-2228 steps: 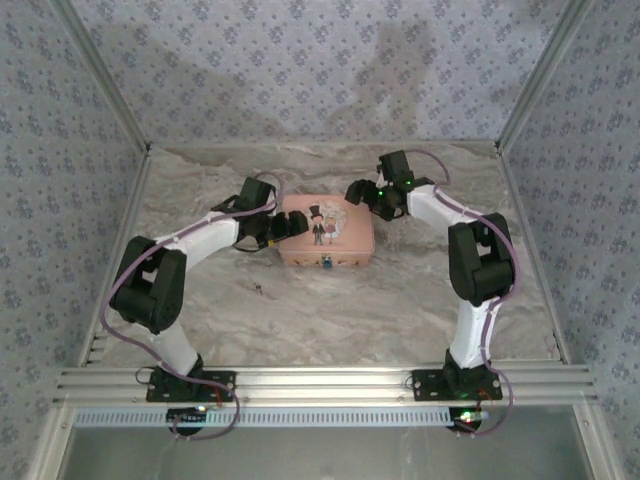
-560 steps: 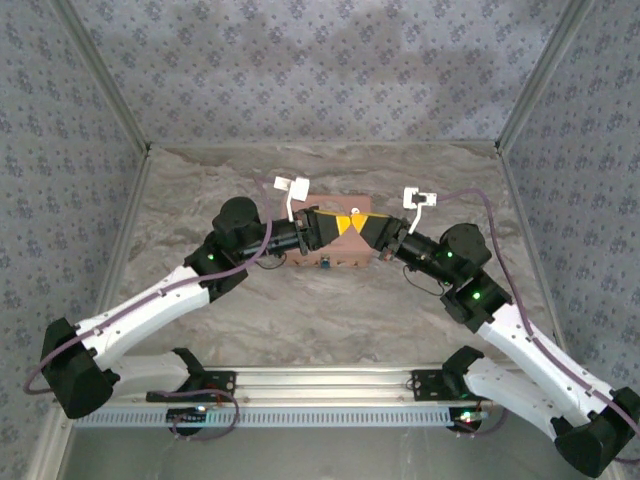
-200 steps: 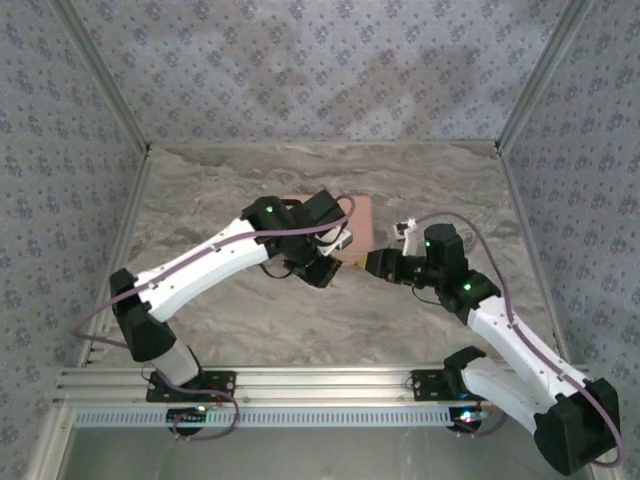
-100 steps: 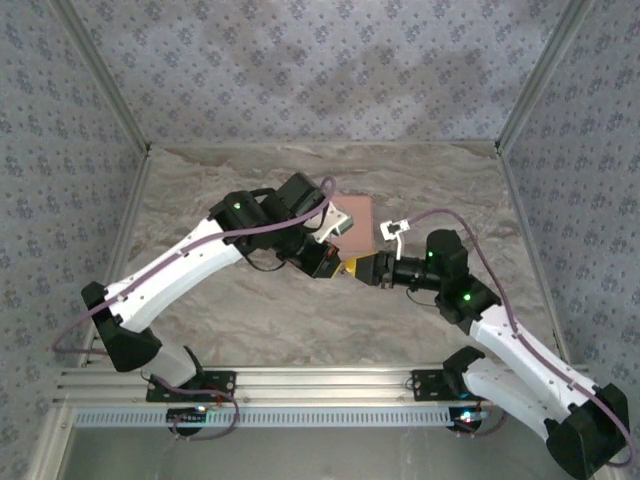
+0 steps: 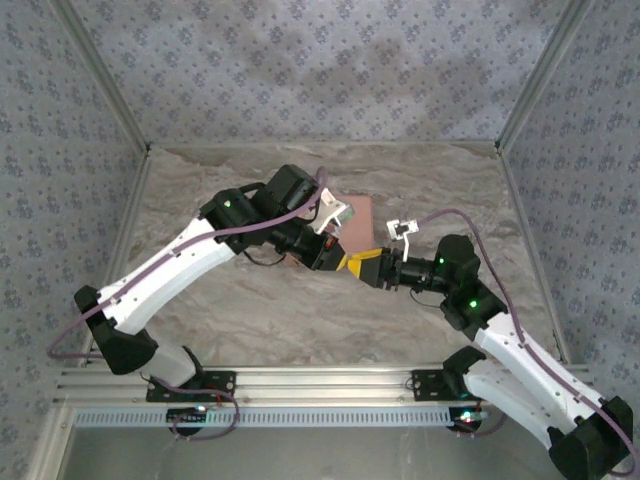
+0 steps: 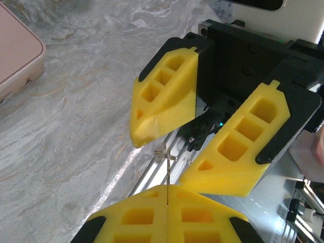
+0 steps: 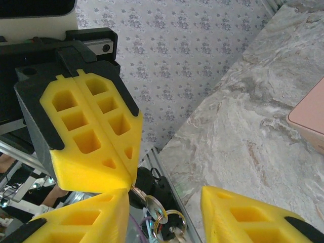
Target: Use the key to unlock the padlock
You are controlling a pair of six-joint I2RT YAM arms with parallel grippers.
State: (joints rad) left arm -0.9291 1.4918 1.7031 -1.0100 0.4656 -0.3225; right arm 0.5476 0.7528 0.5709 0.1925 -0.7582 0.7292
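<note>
1. The key [image 7: 151, 205] is in the air over the middle of the desk [image 5: 200, 180], just in front of the near edge of the pink box [image 5: 358, 212]. It is thin, silver-coloured metal, and rings hang from its free end.
2. The left fingers [image 7: 96, 147] are pressed together and pinch the other end of it.
3. The right fingers [image 6: 167, 101] are about half open. One second ago they were apart from the left ones; now they stand tip to tip.
4. I judge that the key is being handed over, so the unlocking is not yet begun.
</note>
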